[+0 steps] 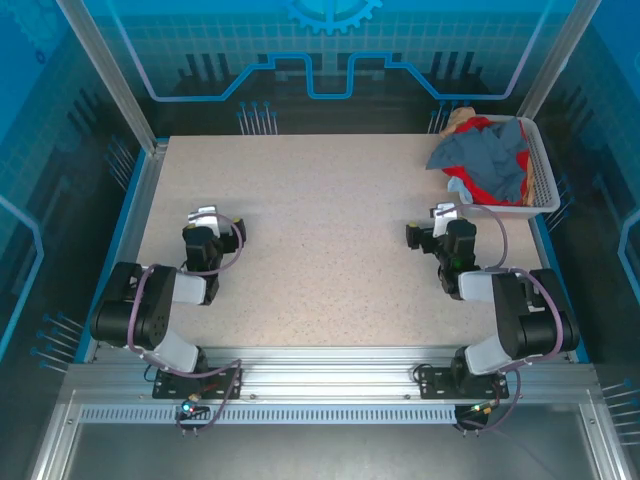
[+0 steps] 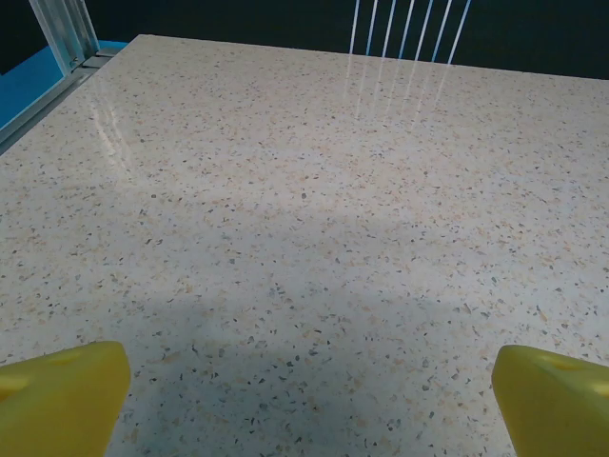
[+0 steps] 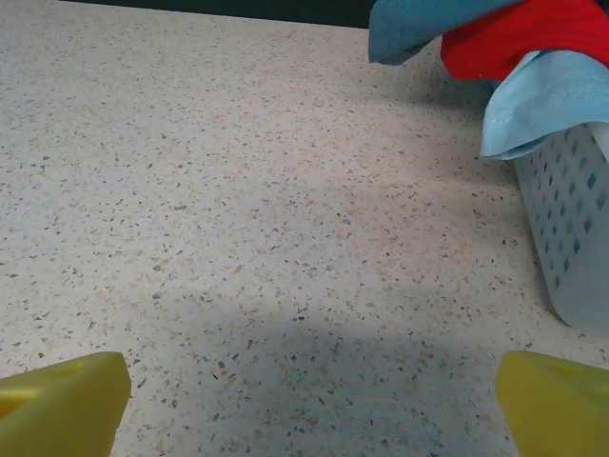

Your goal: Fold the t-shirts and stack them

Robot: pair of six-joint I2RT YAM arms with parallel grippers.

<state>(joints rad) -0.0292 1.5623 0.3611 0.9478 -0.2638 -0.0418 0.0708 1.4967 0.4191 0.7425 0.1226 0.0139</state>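
Your left gripper (image 2: 306,400) and right gripper (image 3: 309,405) both gape above the speckled worktop (image 1: 320,230); soft crumpled t-shirts (image 1: 490,160) fill one mesh basket (image 1: 548,185).

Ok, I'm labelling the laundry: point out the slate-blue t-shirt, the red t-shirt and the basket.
slate-blue t-shirt (image 1: 490,160), top external view, middle of crumpled cloth.
red t-shirt (image 3: 523,33), right wrist view, bunched fold.
white mesh basket (image 3: 576,228), right wrist view, perforated side wall.

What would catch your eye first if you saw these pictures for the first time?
The white mesh basket at the far right corner stands out, heaped with t-shirts in slate-blue, red and light blue. The left gripper and right gripper are open above bare speckled tabletop.
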